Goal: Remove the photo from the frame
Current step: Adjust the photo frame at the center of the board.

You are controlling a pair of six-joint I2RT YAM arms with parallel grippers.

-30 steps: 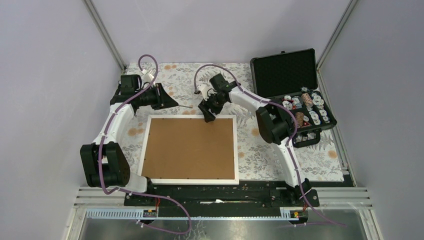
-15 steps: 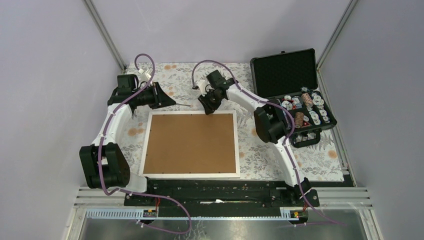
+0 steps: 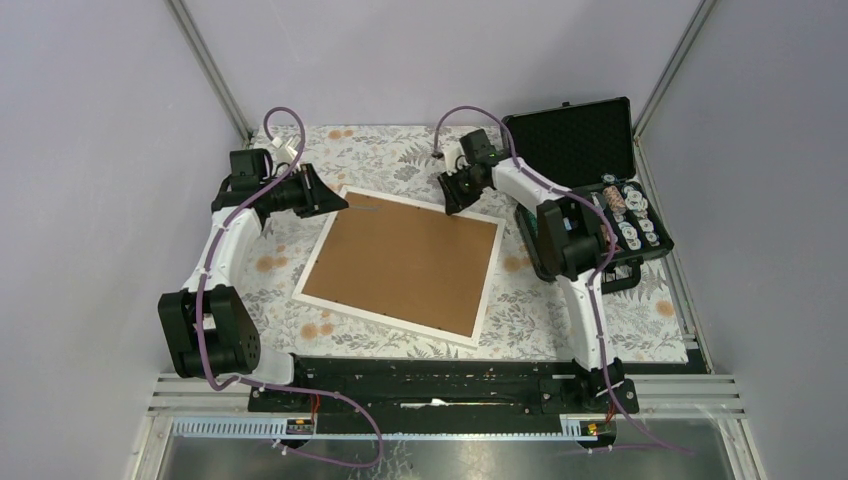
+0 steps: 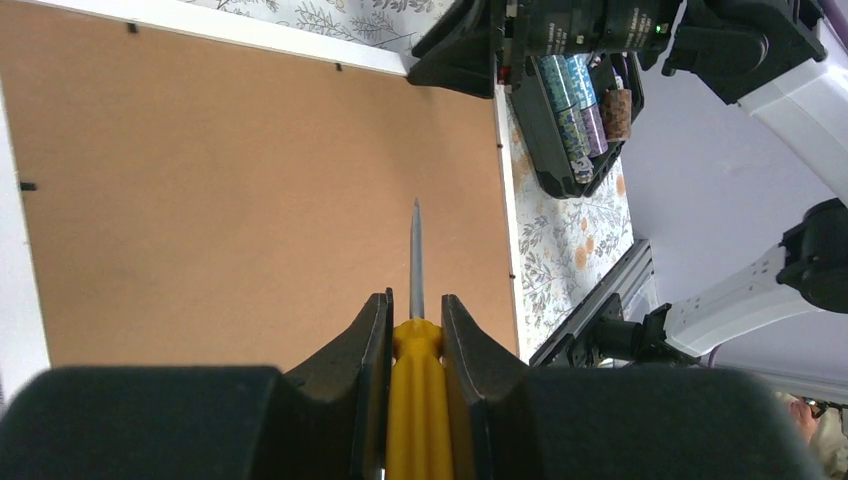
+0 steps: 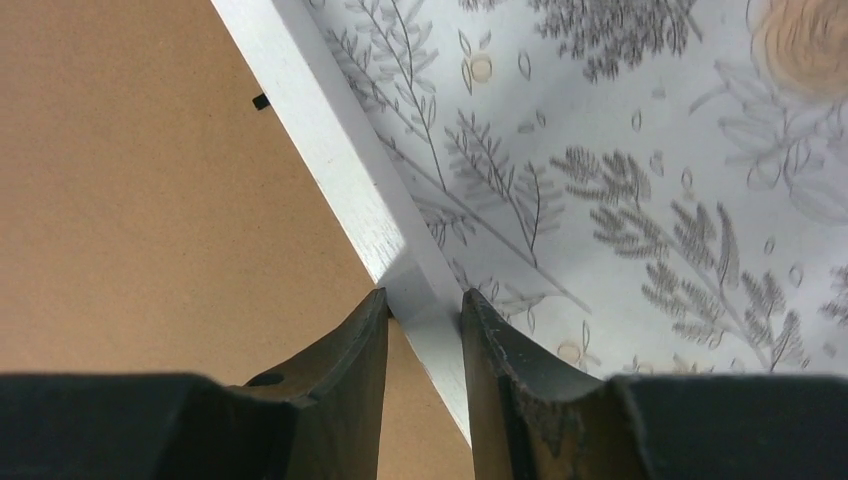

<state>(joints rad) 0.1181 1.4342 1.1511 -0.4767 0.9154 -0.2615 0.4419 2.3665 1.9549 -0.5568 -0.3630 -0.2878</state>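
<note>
Left gripper [image 4: 415,305] clamps yellow-handled steel screwdriver [image 4: 416,345], blade over the brown back | white-bordered rectangular picture frame [image 3: 405,260] face-down, askew, long axis left-right, lying right of blade | right gripper [image 5: 425,300] pinches its far white rail | photo hidden underneath, I judge.

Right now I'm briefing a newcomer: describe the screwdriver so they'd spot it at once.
Start at the big white-edged frame lying back-up on the floral table. At its far left corner is the left hand, shut on the screwdriver: yellow handle, thin grey shaft, nothing else nearby is yellow.
</note>
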